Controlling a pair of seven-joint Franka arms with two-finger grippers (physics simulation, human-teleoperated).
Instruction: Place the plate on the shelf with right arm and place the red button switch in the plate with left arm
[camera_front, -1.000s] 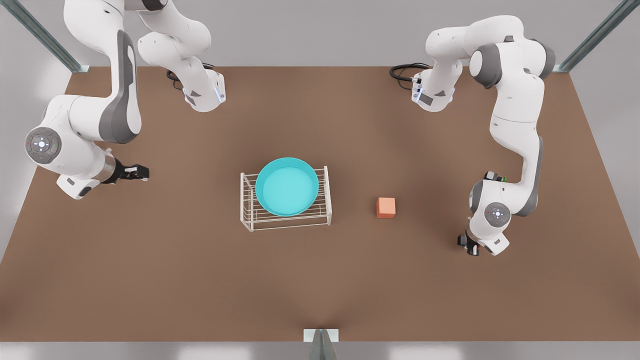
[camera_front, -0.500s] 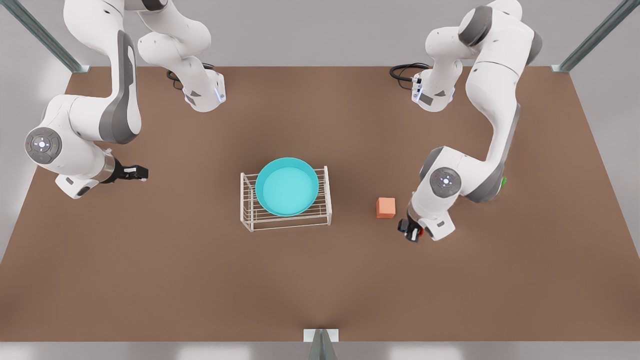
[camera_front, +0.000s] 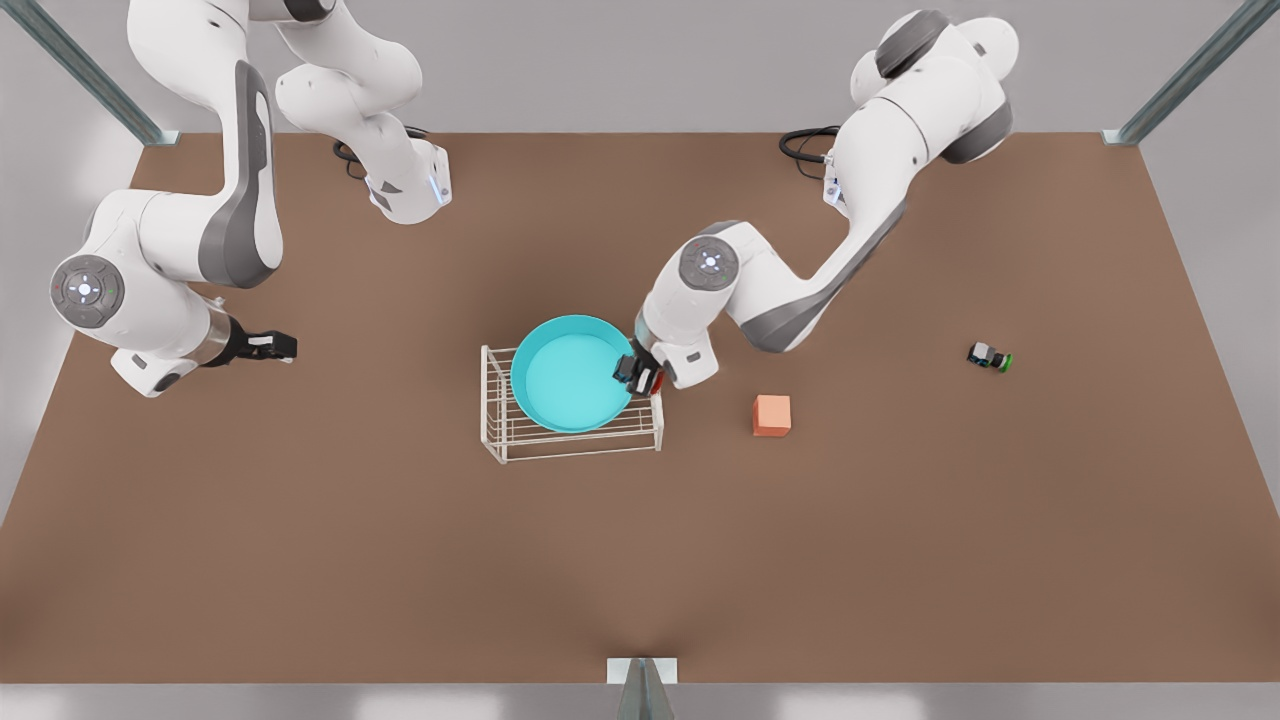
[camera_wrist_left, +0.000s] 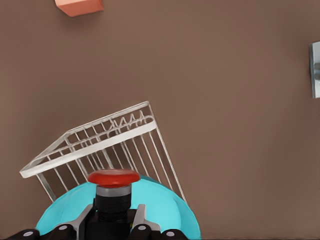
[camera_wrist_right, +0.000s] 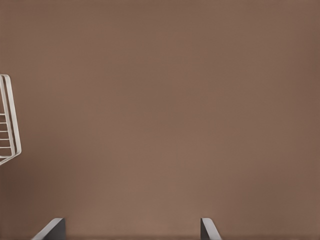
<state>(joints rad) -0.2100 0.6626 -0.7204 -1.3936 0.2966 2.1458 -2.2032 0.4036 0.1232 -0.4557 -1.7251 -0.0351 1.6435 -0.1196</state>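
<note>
Holding the tiny red-capped button switch (camera_wrist_left: 113, 192) tight in the left gripper (camera_front: 640, 374) over the round turquoise plate (camera_front: 570, 375) on the white wire shelf (camera_front: 500, 425) (right gripper (camera_front: 272, 346) waiting, fingers apart).

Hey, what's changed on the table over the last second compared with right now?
The left gripper, shut on the red button switch, swung from the front view's right past the orange cube to the edge of the plate on the shelf. That uncovered the green switch. The right gripper waits open at the front view's left; plate, shelf and cube stayed put.
</note>
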